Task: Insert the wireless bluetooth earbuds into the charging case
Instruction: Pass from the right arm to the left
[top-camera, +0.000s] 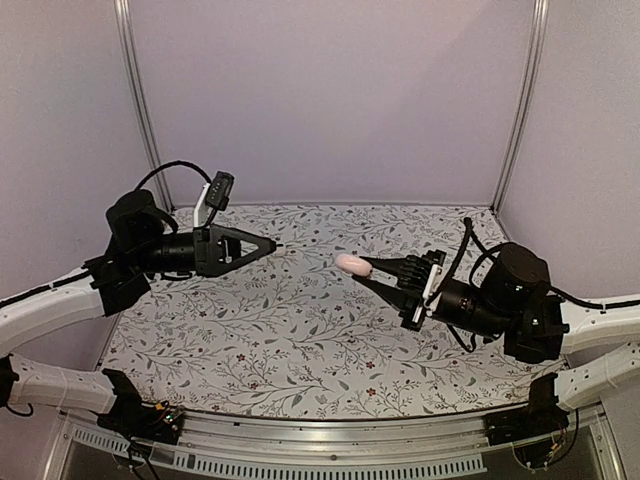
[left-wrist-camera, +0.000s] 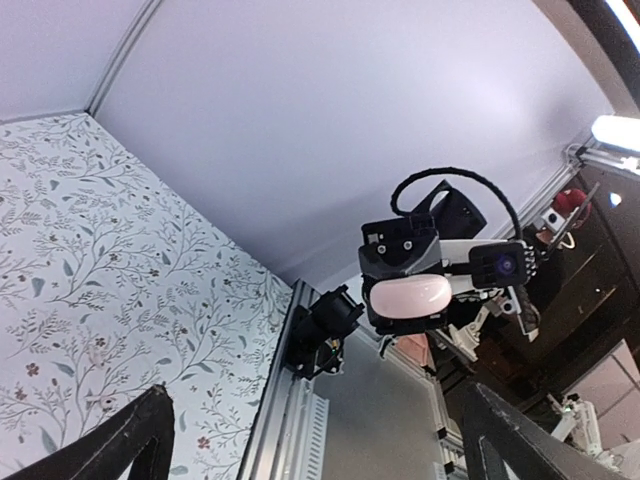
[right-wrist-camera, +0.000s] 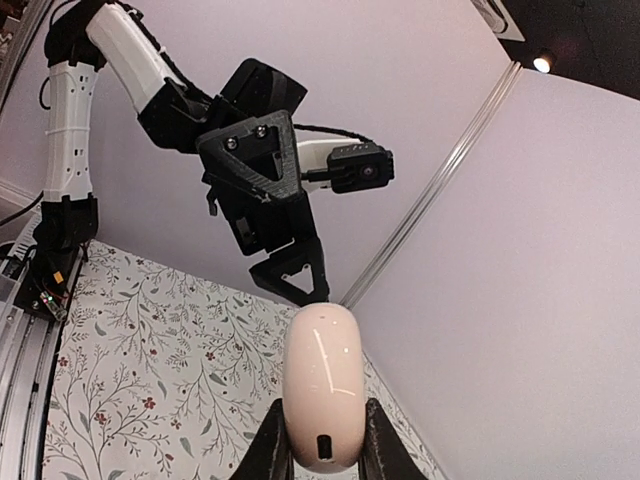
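While my right gripper (top-camera: 374, 269) clamps the charging case (top-camera: 352, 264) aloft over the middle of the floral-print table (top-camera: 280, 340), I see the left gripper (top-camera: 268, 245) spread wide and empty, facing it. Plain lilac walls (top-camera: 330, 100) enclose the back and sides, with metal posts (top-camera: 140, 100) at the corners.

The counter (top-camera: 300, 340) has a white top printed all over with grey-green leafy sprigs and small dark red flowers. A ribbed metal rail (top-camera: 300, 445) runs along its near edge, and pale lilac walls (top-camera: 330, 100) close its back and sides
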